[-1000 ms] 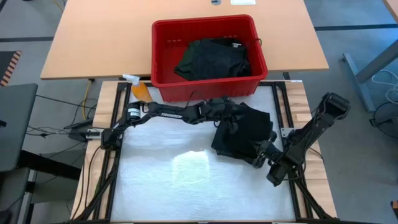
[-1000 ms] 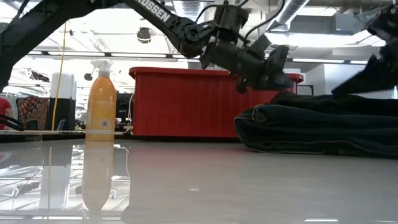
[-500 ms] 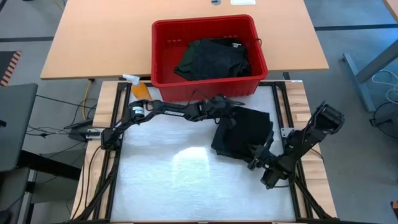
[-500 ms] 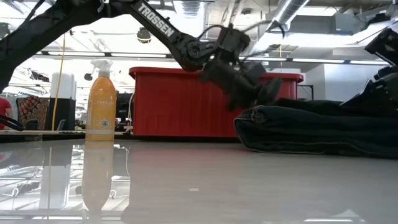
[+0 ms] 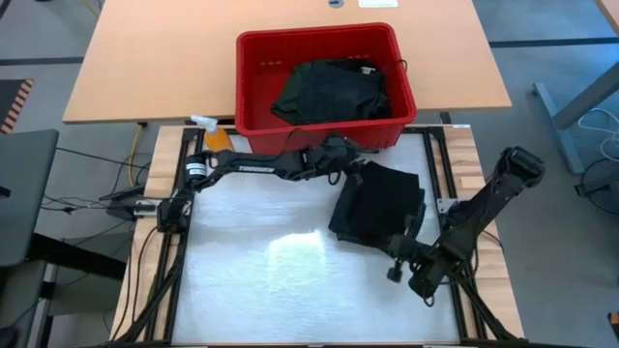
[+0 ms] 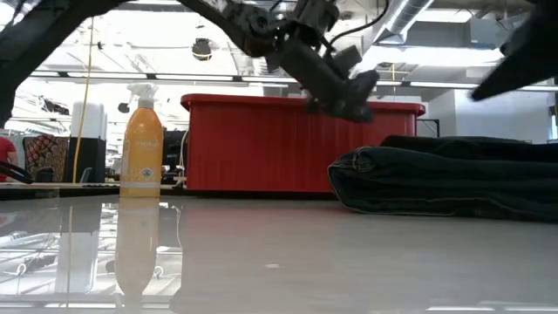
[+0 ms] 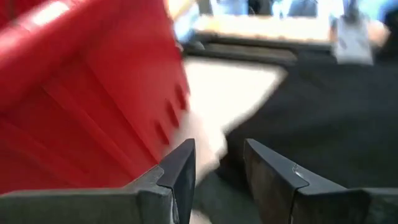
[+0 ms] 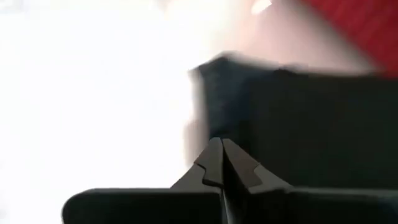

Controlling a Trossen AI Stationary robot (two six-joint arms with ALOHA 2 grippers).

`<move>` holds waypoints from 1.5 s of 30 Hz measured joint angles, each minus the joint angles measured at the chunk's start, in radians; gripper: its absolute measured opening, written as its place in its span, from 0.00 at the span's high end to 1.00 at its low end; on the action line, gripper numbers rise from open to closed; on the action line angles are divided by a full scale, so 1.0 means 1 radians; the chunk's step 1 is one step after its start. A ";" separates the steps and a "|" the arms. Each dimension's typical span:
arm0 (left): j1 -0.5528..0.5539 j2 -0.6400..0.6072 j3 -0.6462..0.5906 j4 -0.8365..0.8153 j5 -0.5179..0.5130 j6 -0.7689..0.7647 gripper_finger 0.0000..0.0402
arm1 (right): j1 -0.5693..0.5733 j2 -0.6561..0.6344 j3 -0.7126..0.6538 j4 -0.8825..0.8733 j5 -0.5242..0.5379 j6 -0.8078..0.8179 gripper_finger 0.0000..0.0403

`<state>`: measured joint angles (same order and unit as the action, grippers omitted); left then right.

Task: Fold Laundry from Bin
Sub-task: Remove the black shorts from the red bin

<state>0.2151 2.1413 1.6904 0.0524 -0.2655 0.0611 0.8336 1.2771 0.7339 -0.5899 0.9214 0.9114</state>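
The red bin (image 5: 250, 92) stands at the table's far edge with dark laundry (image 5: 329, 92) heaped inside. A folded dark garment (image 5: 379, 205) lies flat on the white table top just in front of the bin, right of the middle; the low view shows it as a thick stack (image 6: 445, 179). My left gripper (image 5: 348, 164) hovers open between the bin's front wall and the garment's far edge, nothing between its fingers (image 7: 217, 171). My right gripper (image 5: 395, 271) is shut (image 8: 221, 155), off the garment's near right corner and clear of it.
An orange spray bottle (image 5: 215, 138) stands at the table's far left corner, beside the bin (image 6: 142, 144). Bare white table top (image 5: 261, 271) stretches left of and in front of the folded garment. A wooden desk (image 5: 145, 68) lies beyond the bin.
My left gripper dipped toward the folded garment's far edge, then rose and drew back toward the bin. My right gripper pulled away from the garment's near right corner toward the table's near edge and rose. The folded garment has stayed where it was.
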 joint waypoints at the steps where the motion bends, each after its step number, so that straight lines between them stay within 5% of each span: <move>1: -0.005 -0.015 -0.012 -0.036 0.021 0.007 0.69 | 0.006 -0.007 0.006 0.009 -0.058 -0.002 0.96; 7: -0.046 -0.112 -0.225 -0.046 0.202 0.007 0.69 | 0.068 -0.020 0.009 0.057 -0.318 0.038 0.96; 18: -0.165 -0.145 -0.632 0.459 0.174 -0.247 0.69 | 0.003 -0.022 -0.152 0.052 -0.558 0.196 0.96; 36: -0.288 -0.144 -0.648 0.469 -0.007 -0.340 0.69 | -0.239 -0.022 -0.180 -0.230 -0.732 0.294 0.96; 45: -0.267 -0.226 -0.650 0.425 -0.083 -0.266 0.69 | -0.238 -0.022 0.038 -0.391 -0.823 0.147 0.96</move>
<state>-0.0521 1.9150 1.0409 0.4777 -0.3489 -0.2048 0.5953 1.2556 0.7722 -0.9811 0.0987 1.0589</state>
